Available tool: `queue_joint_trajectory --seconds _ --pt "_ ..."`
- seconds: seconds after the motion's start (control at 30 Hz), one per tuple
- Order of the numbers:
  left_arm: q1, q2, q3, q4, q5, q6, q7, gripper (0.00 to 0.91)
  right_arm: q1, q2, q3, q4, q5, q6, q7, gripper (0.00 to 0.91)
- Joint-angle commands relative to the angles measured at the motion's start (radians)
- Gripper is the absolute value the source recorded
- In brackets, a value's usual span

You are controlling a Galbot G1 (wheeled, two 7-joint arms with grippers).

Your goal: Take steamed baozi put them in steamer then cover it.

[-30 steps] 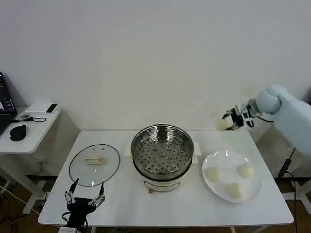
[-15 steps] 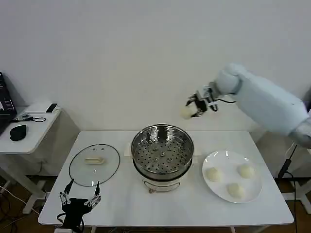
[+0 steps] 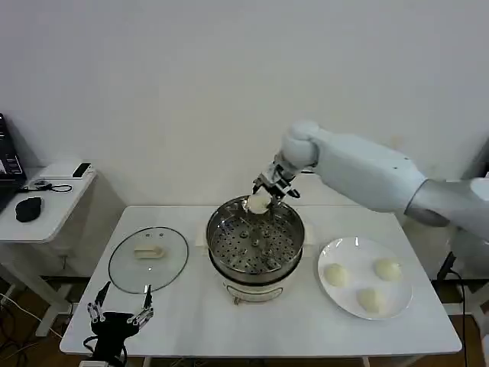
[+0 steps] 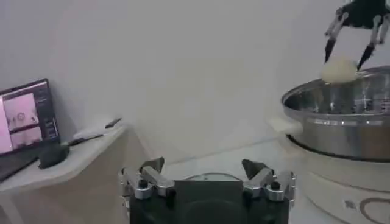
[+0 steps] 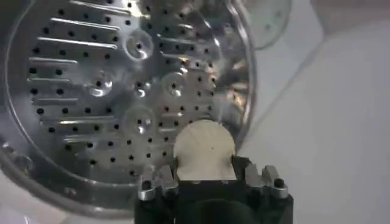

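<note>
- No text, label, brand, number or sign can be read.
- The laptop screen point(image 4: 27, 119) on the side desk at the far left is lit and shows pale panels, but any writing on them is too small to make out.
- The white base of the steamer point(image 4: 341, 185) carries a curved ring mark at its near right edge; no letters can be made out on it.
</note>
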Motion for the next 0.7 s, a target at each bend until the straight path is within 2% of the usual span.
queue_joint_trajectory --seconds 0.03,0.4,0.7 --pt "0.002 0.001 -0.005 -0.001 -0.002 0.001 0.000 0.907 -0.034 0.074 -0.053 -0.070 -0.076 0.144 0.033 0.625" --pt "0.007 -0.002 -0.011 0.001 -0.005 -0.001 0.000 0.907 -0.072 0.105 -0.018 -0.165 -0.210 0.267 0.107 0.625" --pt "0.010 -0.005 -0.013 0.002 -0.005 -0.003 -0.001 0.907 -0.078 0.109 -0.020 -0.167 -0.202 0.294 0.119 0.645"
